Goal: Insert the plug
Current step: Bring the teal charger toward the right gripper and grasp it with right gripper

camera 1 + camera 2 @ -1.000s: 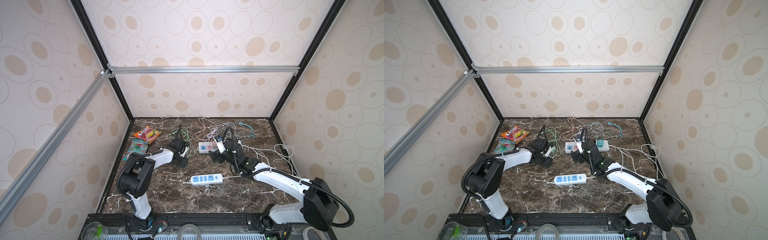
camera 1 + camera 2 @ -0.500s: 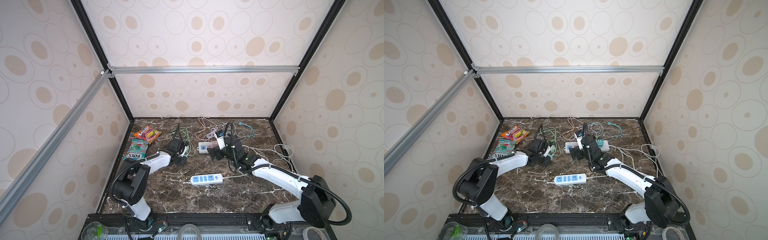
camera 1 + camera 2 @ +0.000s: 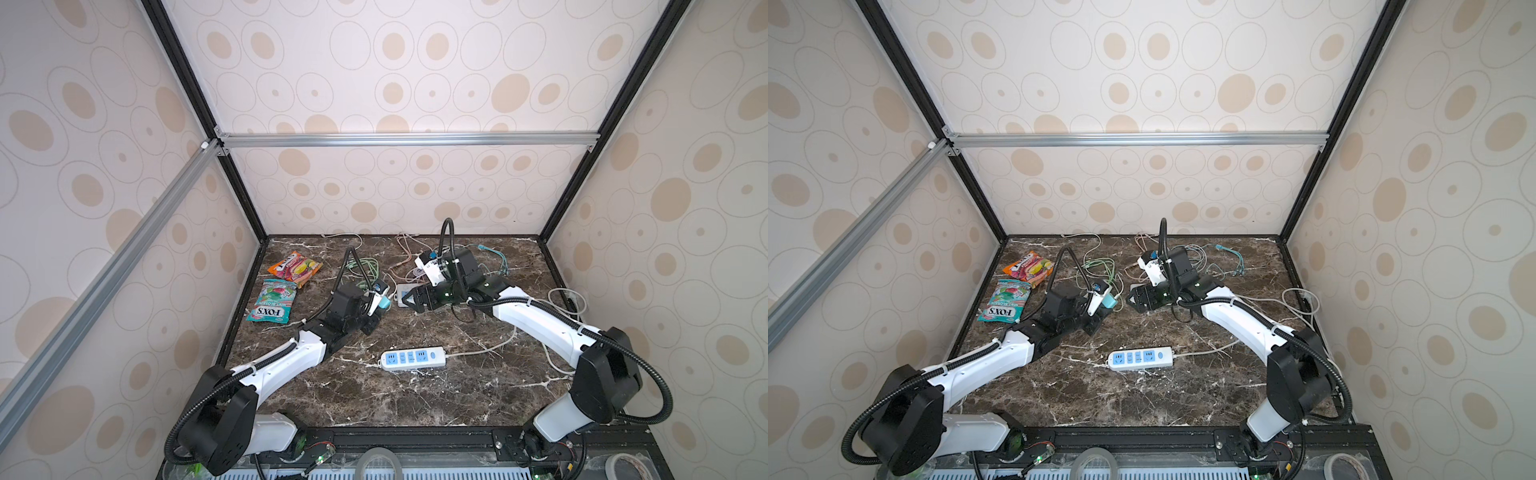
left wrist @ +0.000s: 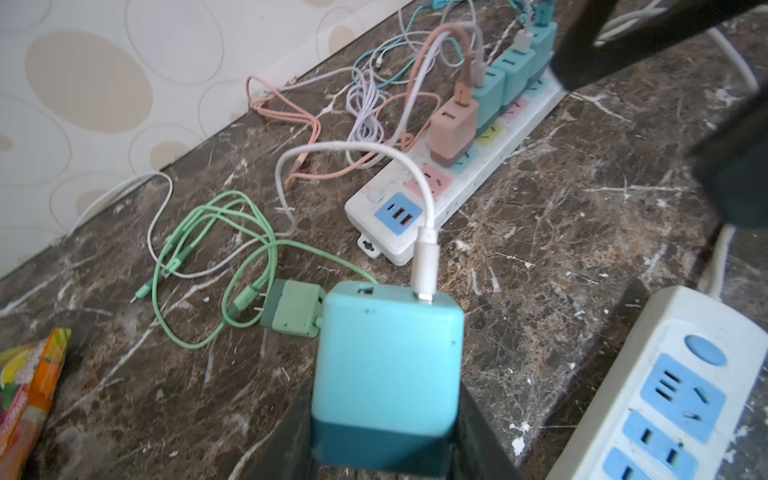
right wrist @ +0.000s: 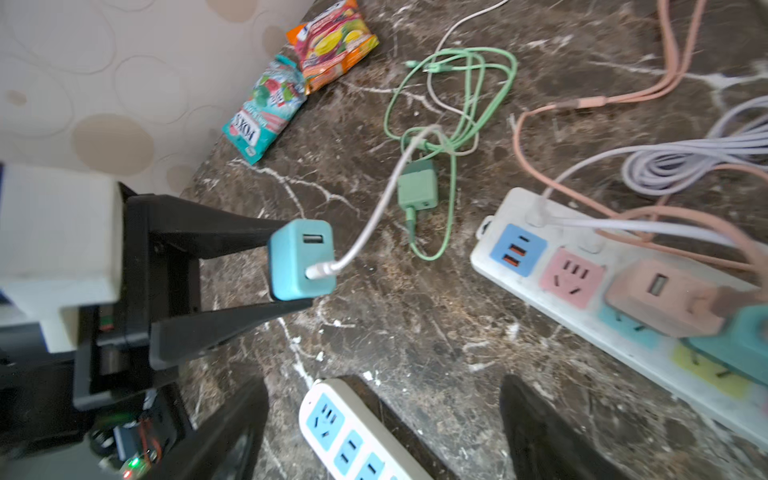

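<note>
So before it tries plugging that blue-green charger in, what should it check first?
1. The left gripper clamps the teal charger: ok.
2. Its prongs face a socket: cannot tell, they are hidden.
3. The front white power strip has free sockets: ok, all empty.
4. The charger sits over a socket: not ok, it is off to one side.
5. The right gripper is open and empty: ok.
6. The white cable runs free: cannot tell.
</note>
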You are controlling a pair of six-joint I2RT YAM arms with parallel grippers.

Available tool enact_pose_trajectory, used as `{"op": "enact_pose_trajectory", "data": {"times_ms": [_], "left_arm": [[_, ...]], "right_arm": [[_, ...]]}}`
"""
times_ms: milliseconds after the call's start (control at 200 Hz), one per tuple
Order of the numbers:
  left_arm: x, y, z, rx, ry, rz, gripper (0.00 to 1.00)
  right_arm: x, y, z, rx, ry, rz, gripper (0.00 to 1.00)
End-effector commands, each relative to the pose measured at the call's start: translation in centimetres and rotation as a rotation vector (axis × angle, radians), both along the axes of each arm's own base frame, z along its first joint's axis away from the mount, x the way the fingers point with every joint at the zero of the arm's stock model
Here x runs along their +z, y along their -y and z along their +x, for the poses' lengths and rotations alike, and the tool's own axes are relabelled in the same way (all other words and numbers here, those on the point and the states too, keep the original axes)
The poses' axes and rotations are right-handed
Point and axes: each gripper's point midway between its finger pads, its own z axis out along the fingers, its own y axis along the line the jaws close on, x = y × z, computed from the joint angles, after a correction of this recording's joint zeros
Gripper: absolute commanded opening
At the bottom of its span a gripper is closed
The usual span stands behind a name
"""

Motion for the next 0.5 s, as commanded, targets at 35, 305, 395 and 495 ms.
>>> {"op": "enact_pose_trajectory", "data": {"times_ms": [35, 305, 395, 495], "left_arm": [[3.8, 1.9, -0.1, -0.123, 0.216, 0.024, 0.0], [4.6, 2.7, -0.3, -0.185, 0.347, 0.105, 0.0], [4.6, 3.0, -0.4, -0.199, 0.359, 0.097, 0.0], [4.8, 3.3, -0.8, -0.216, 0.371, 0.063, 0.0]], "right_arm": [[0.1, -1.7, -2.6, 0.113, -0.152, 0.061, 0.81], [0.6, -3.4, -3.1, 0.172, -0.201, 0.117, 0.69], [0.8, -3.7, -2.7, 0.163, -0.185, 0.148, 0.65], [0.7, -3.9, -2.2, 0.145, -0.17, 0.16, 0.59]]}}
